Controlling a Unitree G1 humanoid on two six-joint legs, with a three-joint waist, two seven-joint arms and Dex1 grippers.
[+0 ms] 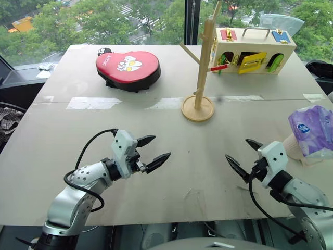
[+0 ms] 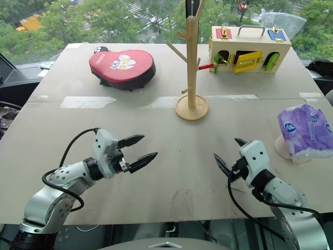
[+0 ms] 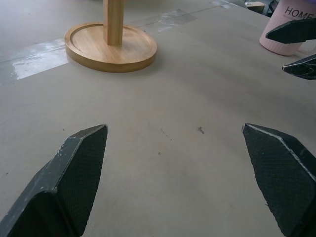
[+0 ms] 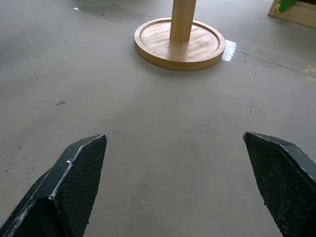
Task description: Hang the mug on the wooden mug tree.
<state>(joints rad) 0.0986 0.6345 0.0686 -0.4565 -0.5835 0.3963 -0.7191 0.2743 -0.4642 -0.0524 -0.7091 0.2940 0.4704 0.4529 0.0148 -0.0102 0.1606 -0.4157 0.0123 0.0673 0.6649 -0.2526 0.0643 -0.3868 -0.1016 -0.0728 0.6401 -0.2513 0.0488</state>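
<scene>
Nearest to me, my left end effector [image 1: 151, 151] hovers over the pale grey bench [image 1: 171, 156] with its two black fingers spread wide and nothing between them. My right end effector [image 1: 243, 155] hangs over the bench on the other side, its fingers just as wide apart and likewise empty. Both point inward toward the middle of the bench, well apart from each other.

Off to my right, near the bench edge, I see the purple plastic tissue pack [image 1: 314, 130]. The pale pink ceramic mug [image 3: 286, 27] stands upright on the bench just beside that pack and partly tucked behind it; in the left wrist view its side carries dark lettering, with my right fingertips [image 3: 291, 30] in front of it but not touching.

Further out, around the centre, the tall pale-wood mug tree [image 1: 200, 78] stands upright on its round disc base, its thin angled pegs bare. Beyond it on my left lies a red heart-shaped padded case with cartoon figures [image 1: 127, 66]. At the far right sits a wooden box with coloured doors and a metal handle [image 1: 253, 49].
</scene>
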